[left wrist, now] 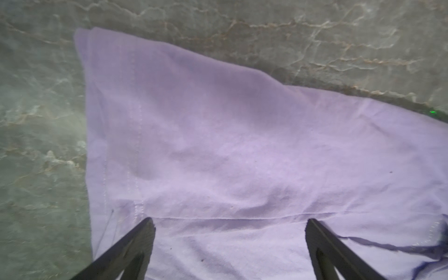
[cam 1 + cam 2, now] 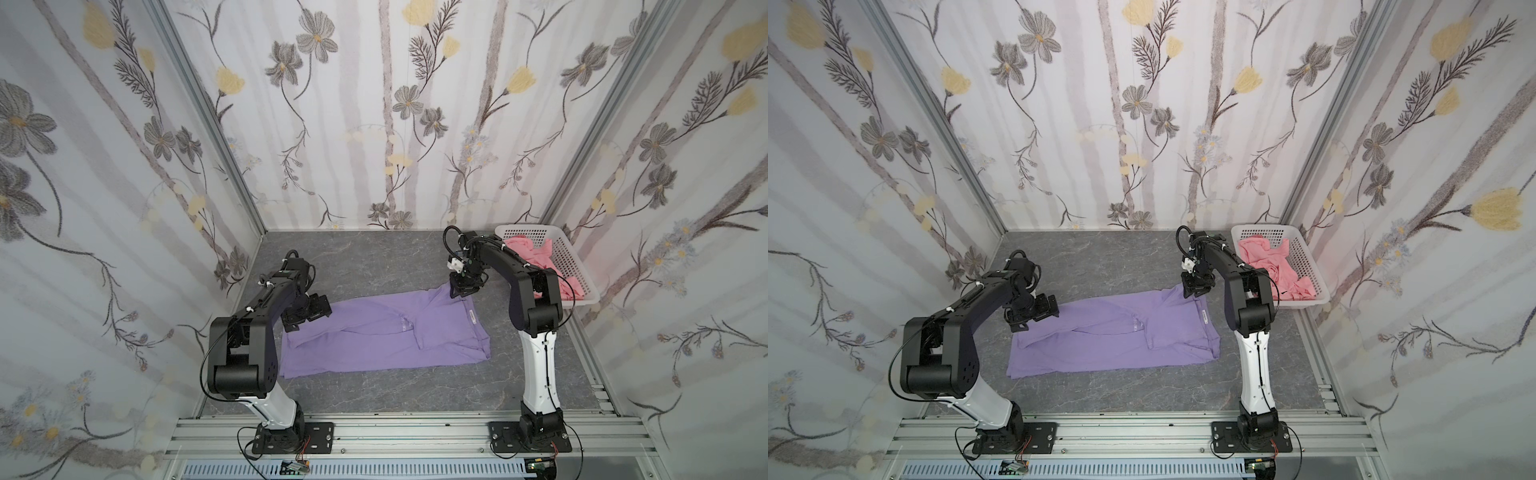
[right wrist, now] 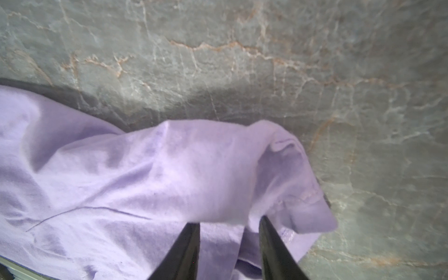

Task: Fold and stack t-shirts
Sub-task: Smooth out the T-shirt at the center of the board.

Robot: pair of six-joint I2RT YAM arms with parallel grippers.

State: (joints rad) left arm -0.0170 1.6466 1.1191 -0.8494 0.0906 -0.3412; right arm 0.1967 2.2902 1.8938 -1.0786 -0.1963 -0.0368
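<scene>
Grey marble tabletop (image 2: 374, 395) carries one lavender t-shirt (image 2: 374, 345), long axis running left to right. Left hand (image 2: 308, 316), jaws wide apart and empty, hovers over its far left corner; right hand (image 2: 459, 291), jaws part open, is low over its far right corner. Farther right, one pink garment (image 2: 536, 253) lies crumpled in one white basket (image 2: 575, 270).

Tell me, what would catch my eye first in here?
A purple t-shirt lies on the grey table between two black-and-white robot arms. At the far right corner a white basket holds a crumpled pink garment. Flowered wallpaper rises all round.
</scene>
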